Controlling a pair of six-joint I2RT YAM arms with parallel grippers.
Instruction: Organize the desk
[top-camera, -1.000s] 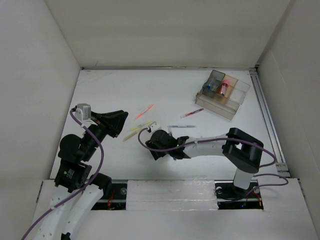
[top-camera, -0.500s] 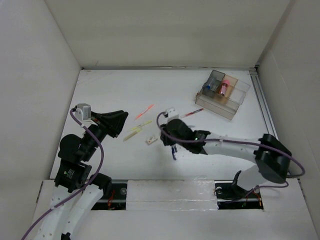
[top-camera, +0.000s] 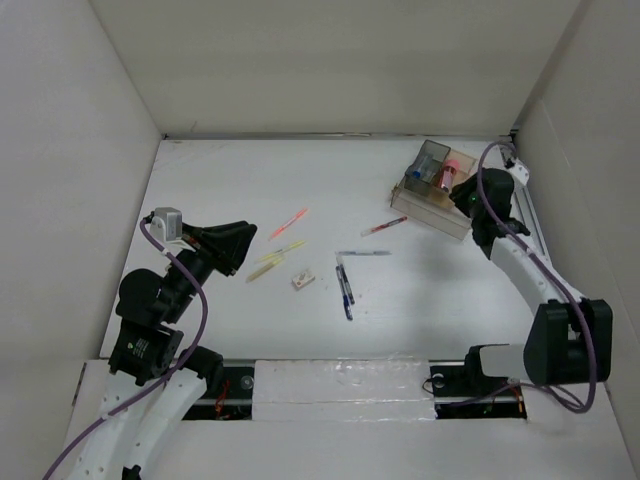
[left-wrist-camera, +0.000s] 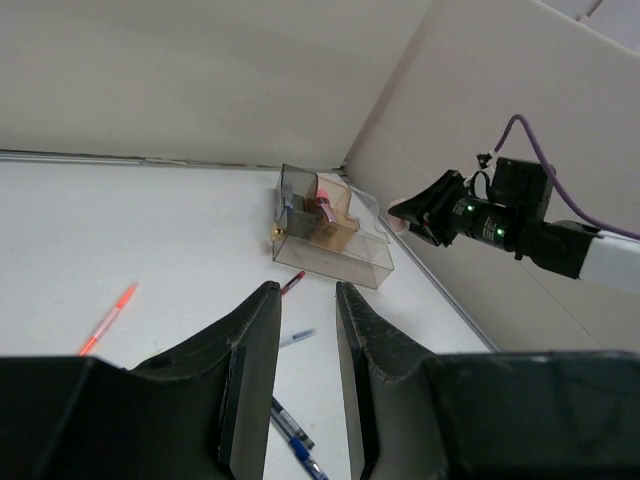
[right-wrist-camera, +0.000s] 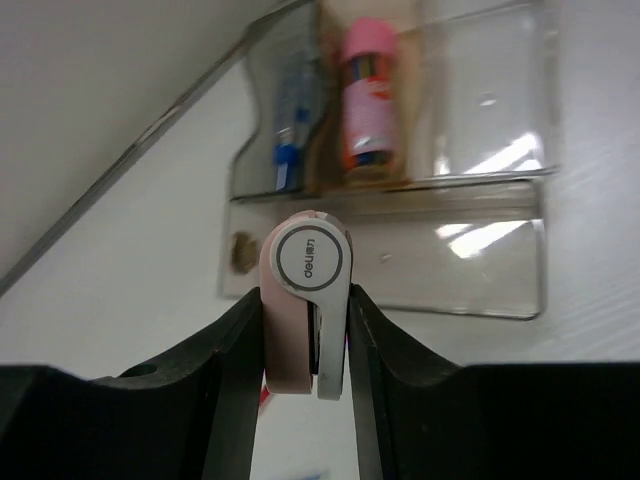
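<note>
The white desk (top-camera: 220, 190) holds scattered pens and a clear organizer box (top-camera: 432, 212) at the back right. My right gripper (top-camera: 463, 199) hovers at the near side of the box, shut on a pink and white correction tape (right-wrist-camera: 305, 275); in the right wrist view the gripper (right-wrist-camera: 303, 300) has the box (right-wrist-camera: 480, 290) just beyond it. My left gripper (top-camera: 240, 247) is open and empty above the desk's left side, also open in the left wrist view (left-wrist-camera: 305, 290). The right gripper also shows there (left-wrist-camera: 420, 210).
An orange pen (top-camera: 289, 222), yellow pens (top-camera: 277, 258), a small white block (top-camera: 302, 279), blue pens (top-camera: 343, 285), a clear pen (top-camera: 363, 253) and a red pen (top-camera: 384, 226) lie mid-desk. The box holds a pink tube (right-wrist-camera: 365, 90) and a blue item (right-wrist-camera: 290, 120). A metal rail (top-camera: 530, 230) runs along the right edge.
My right arm swung from the desk's middle to the back right beside the organizer box, carrying the correction tape. The blue pens and the white block now lie uncovered. The left arm stayed still.
</note>
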